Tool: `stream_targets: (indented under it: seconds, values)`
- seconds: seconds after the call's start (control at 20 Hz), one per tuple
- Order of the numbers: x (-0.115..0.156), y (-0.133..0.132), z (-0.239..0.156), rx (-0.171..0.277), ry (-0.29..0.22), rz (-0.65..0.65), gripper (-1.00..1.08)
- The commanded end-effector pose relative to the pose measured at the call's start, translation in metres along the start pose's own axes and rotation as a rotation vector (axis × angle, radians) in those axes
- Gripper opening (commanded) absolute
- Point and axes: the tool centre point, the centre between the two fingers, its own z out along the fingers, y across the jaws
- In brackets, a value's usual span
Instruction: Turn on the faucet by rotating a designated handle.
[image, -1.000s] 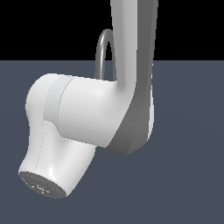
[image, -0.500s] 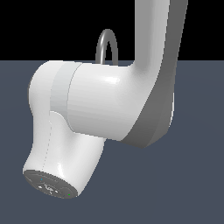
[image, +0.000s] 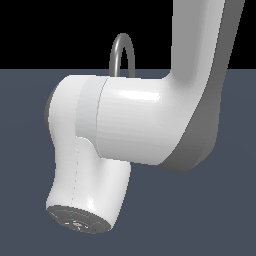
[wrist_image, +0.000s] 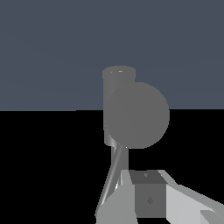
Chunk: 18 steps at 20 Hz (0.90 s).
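Note:
In the exterior view my white arm (image: 150, 125) fills the middle and hides most of the faucet; only the top of its grey arched spout (image: 122, 52) shows above the arm. The gripper is hidden there. In the wrist view the faucet's dark grey base (wrist_image: 118, 100) stands close ahead, with a round grey face (wrist_image: 140, 116) turned toward the camera. A thin grey rod (wrist_image: 113, 175), part of the spout, runs from that base toward my gripper (wrist_image: 146, 192) and passes right beside one finger (wrist_image: 120, 205). How far apart the fingers stand is unclear.
A flat slate-blue floor (image: 30, 200) lies all around, with black background above it. My bulky arm link (image: 200, 75) stands between the exterior camera and the faucet.
My arm has shifted toward the exterior view's right and looms larger in that view. More of the spout's arch now shows above it.

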Motion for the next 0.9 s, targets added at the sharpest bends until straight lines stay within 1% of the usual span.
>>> stream_targets:
  seconds: [0.0,0.1,0.15,0.85]
  values:
    - [0.007,-0.045,0.002,0.073,0.007,-0.01,-1.0]
    - [0.008,-0.05,0.002,0.076,0.005,-0.01,-1.0]
    - [0.001,-0.007,0.0,0.001,-0.006,0.003,-1.0]
    - [0.047,-0.059,0.001,0.069,0.003,-0.009,-1.0]
